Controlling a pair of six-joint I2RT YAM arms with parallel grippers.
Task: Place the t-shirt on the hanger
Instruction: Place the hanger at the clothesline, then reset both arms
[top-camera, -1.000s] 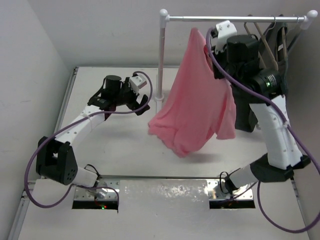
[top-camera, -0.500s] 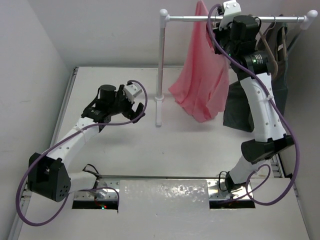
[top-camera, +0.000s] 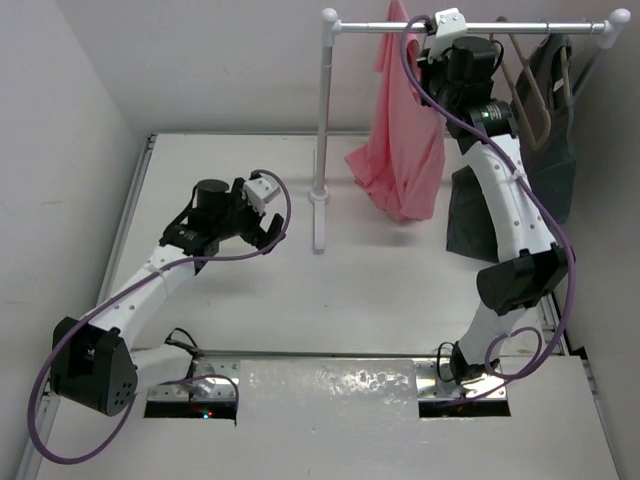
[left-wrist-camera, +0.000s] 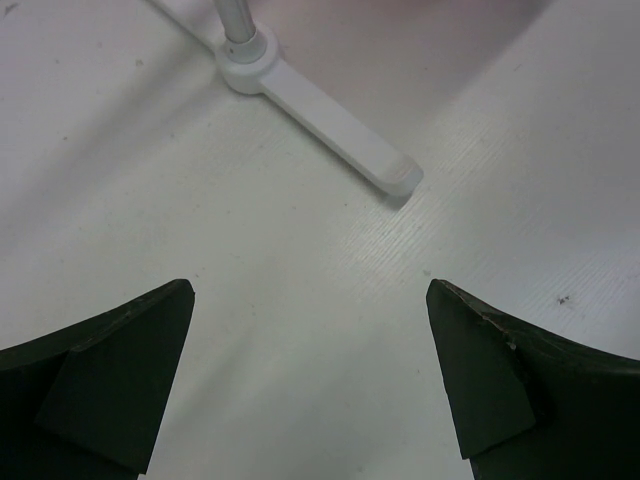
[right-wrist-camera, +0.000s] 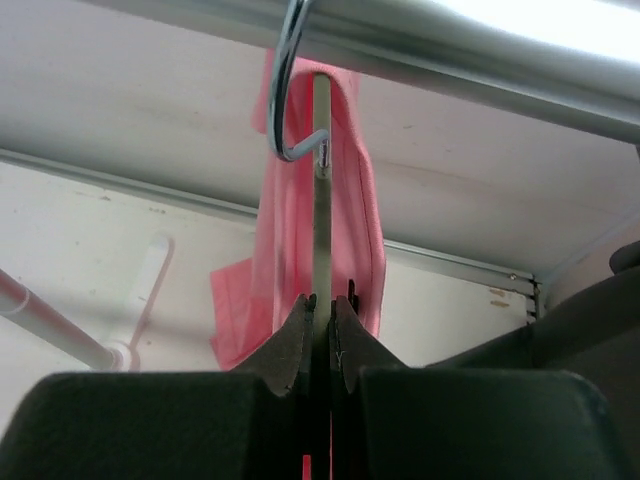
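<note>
The salmon-pink t-shirt (top-camera: 402, 140) hangs in a narrow bunch under the rack's rail (top-camera: 480, 27). It also shows in the right wrist view (right-wrist-camera: 275, 250). The hanger (right-wrist-camera: 321, 190) shows edge-on there, inside the shirt, with its silver hook (right-wrist-camera: 288, 90) curved round the rail (right-wrist-camera: 450, 55). My right gripper (right-wrist-camera: 325, 300) is shut on the hanger's thin body just below the hook. From above, it (top-camera: 422, 52) sits high at the rail beside the shirt's top. My left gripper (top-camera: 272, 226) is open and empty, low over the table (left-wrist-camera: 310, 290), left of the rack's foot.
The white rack post (top-camera: 323, 110) stands mid-table on a flat foot (left-wrist-camera: 330, 110). Other hangers (top-camera: 530, 80) and a dark garment (top-camera: 555, 120) hang at the rail's right end, close behind my right arm. A white wall runs behind the rail.
My right arm has moved forward and carried the t-shirt to the rail, where it now hangs narrower. My left arm has drawn back slightly toward me, still open.
</note>
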